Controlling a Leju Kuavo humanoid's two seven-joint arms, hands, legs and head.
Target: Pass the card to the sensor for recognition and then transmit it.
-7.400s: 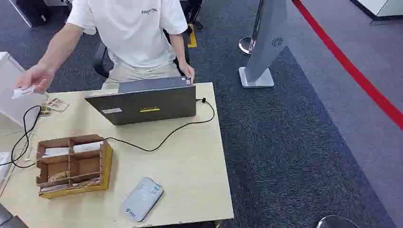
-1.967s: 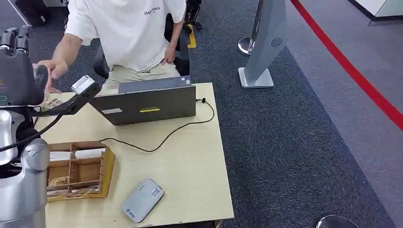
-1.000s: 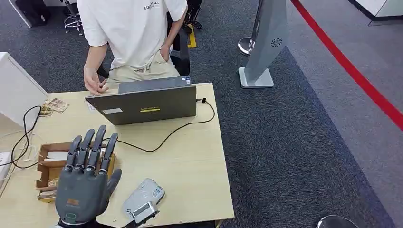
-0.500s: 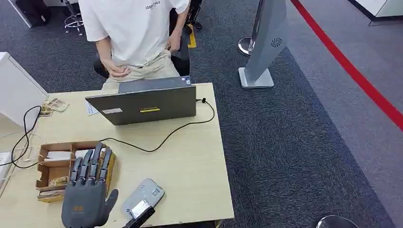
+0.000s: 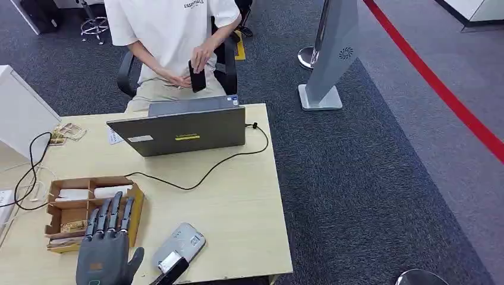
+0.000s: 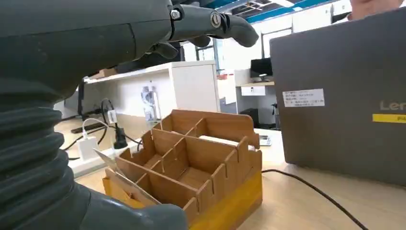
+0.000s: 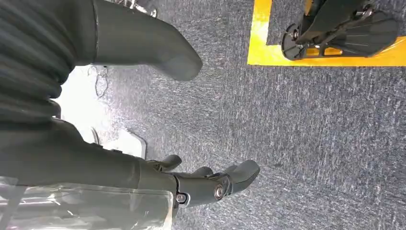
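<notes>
The left hand (image 5: pixel 106 249) hovers flat over the table's (image 5: pixel 238 208) near edge, fingers straight and spread, holding nothing, above one slotted wooden box (image 5: pixel 83 208). White cards (image 5: pixel 89 193) lie in its far compartments. One rounded grey sensor (image 5: pixel 181 246) rests just beside it. The right hand (image 7: pixel 143 120) hangs with fingers loosely apart, empty, over carpet. One grey laptop (image 5: pixel 181 130) stands toward the far edge.

I'm seeing the head camera looking steeply down at the pale wooden table (image 5: pixel 238 208). The left wrist camera is skimming low and close over it, sharing the compartmented brown wooden organiser box (image 5: pixel 77 205) (image 6: pixel 201 167) (grey laptop (image 5: pixel 184 132) (image 6: pixel 344 96) too). The right wrist camera is facing grey carpet (image 7: pixel 311 143).
</notes>
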